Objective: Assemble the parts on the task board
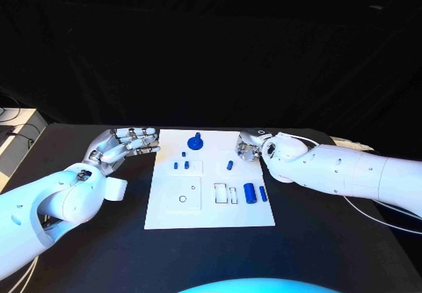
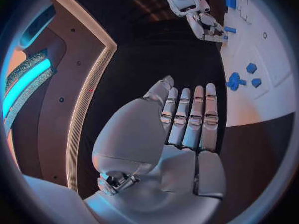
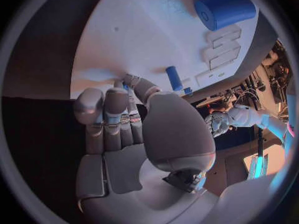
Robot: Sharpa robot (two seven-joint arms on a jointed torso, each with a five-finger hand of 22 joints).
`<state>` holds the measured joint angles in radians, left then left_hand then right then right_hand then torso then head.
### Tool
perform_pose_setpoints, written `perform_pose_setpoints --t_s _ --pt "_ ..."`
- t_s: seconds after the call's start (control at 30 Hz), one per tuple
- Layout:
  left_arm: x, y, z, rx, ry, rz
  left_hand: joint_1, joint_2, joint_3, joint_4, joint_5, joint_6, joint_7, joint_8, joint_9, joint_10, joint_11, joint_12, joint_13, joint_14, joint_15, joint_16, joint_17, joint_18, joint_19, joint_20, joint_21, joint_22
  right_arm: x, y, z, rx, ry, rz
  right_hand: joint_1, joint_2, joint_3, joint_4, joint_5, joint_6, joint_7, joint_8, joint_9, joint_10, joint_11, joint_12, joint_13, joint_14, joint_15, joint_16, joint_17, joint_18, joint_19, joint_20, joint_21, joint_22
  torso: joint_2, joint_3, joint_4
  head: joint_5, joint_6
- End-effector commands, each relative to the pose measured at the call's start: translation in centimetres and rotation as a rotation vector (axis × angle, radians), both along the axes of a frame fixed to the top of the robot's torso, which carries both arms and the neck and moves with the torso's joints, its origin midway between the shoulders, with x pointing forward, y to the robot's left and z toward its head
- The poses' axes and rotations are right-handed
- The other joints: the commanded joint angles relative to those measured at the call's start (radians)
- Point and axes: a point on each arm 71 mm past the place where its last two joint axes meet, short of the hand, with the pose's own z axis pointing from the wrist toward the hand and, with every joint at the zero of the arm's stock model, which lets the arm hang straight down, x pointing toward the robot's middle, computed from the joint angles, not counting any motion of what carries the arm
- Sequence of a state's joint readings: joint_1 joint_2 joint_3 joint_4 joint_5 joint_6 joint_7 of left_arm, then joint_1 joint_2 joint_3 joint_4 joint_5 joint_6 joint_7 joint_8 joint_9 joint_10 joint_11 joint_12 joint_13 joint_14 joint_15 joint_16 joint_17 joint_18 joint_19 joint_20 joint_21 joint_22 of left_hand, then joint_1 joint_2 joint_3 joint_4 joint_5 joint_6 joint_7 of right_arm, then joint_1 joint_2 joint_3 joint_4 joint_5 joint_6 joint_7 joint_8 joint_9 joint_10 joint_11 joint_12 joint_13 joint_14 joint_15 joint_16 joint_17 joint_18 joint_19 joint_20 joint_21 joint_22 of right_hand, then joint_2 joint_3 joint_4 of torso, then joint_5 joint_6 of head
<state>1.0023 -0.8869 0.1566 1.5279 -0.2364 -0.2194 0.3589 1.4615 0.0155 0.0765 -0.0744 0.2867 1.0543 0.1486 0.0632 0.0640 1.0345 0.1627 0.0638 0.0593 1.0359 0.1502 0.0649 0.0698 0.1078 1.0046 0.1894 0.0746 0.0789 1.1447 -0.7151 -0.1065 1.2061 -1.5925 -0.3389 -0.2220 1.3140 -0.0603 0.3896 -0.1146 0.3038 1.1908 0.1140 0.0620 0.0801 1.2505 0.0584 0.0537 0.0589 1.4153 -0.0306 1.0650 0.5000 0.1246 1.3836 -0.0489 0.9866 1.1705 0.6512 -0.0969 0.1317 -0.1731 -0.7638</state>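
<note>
Left hand [image 1: 125, 145] hovers palm-up-ish just beside the white task board [image 1: 167, 217], off its near-left far corner; fingers straight, side by side, released, holding nothing. Bare black table [image 1: 97, 256] all round it. Right hand [image 1: 253, 146] sits over the board's far right corner, fingers curled down toward the surface; fingertips [image 3: 129, 79] touch or nearly touch the board, and something small and blue may be pinched there, cannot tell. Small blue peg [image 1: 229, 165] lies just beside those fingers. Blue round knob part [image 1: 195, 143] lies between the two hands. Large blue cylinder [image 1: 250, 193] sits nearer the board's front, beside rectangular slots.
</note>
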Motion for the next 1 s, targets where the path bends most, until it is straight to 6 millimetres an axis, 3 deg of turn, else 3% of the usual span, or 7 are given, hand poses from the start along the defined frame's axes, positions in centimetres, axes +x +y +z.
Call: perform_pose_setpoints --t_s 0.03,0.6,1.0 --pt "0.0 -0.2 0.1 -0.006 -0.014 -0.008 -0.006 -0.001 0.009 -0.001 0.002 0.003 0.004 0.0 0.001 -0.005 0.0 -0.002 -0.001 -0.007 0.002 -0.004 -0.001 0.016 0.004 -0.004 0.006 0.0 -0.1 0.4 -0.2 0.008 -0.003 0.002 0.003 0.021 0.002 -0.004 -0.003 0.013 -0.001 0.004 0.009 0.011 -0.003 0.006 0.002 0.0 -0.009 0.006 -0.001 0.0 0.007 -0.002 0.008 0.02 0.002 0.0001 0.0003 -0.001 -0.002" --pt "0.1 0.2 0.0 0.0 -0.016 0.004 -0.018 -0.01 0.038 -0.013 0.003 0.002 0.005 0.0 0.001 -0.01 0.002 -0.002 -0.001 -0.013 0.003 -0.004 -0.002 0.016 0.002 -0.004 0.008 0.002 -0.4 -0.1 0.5 0.042 -0.061 -0.041 -0.004 0.037 0.017 -0.035 -0.008 0.025 -0.005 0.004 0.034 0.026 -0.008 0.005 0.001 -0.001 -0.011 0.017 0.0 -0.006 0.027 -0.006 -0.005 0.104 0.001 0.001 -0.0002 0.005 -0.005" --pt "0.3 0.6 -0.1 0.004 -0.014 0.017 -0.021 -0.009 0.04 -0.011 0.002 0.004 0.005 0.0 0.001 -0.008 0.001 -0.002 -0.001 -0.013 0.003 -0.004 -0.001 0.016 0.002 -0.004 0.008 0.002 -1.1 -0.3 3.9 0.148 -0.132 -0.024 -0.004 0.035 0.016 -0.038 -0.004 0.026 -0.006 0.004 0.04 0.027 -0.008 0.005 0.001 -0.002 -0.012 0.023 -0.003 -0.006 0.053 -0.006 -0.068 0.183 -0.001 0.0004 -0.002 0.008 -0.003"
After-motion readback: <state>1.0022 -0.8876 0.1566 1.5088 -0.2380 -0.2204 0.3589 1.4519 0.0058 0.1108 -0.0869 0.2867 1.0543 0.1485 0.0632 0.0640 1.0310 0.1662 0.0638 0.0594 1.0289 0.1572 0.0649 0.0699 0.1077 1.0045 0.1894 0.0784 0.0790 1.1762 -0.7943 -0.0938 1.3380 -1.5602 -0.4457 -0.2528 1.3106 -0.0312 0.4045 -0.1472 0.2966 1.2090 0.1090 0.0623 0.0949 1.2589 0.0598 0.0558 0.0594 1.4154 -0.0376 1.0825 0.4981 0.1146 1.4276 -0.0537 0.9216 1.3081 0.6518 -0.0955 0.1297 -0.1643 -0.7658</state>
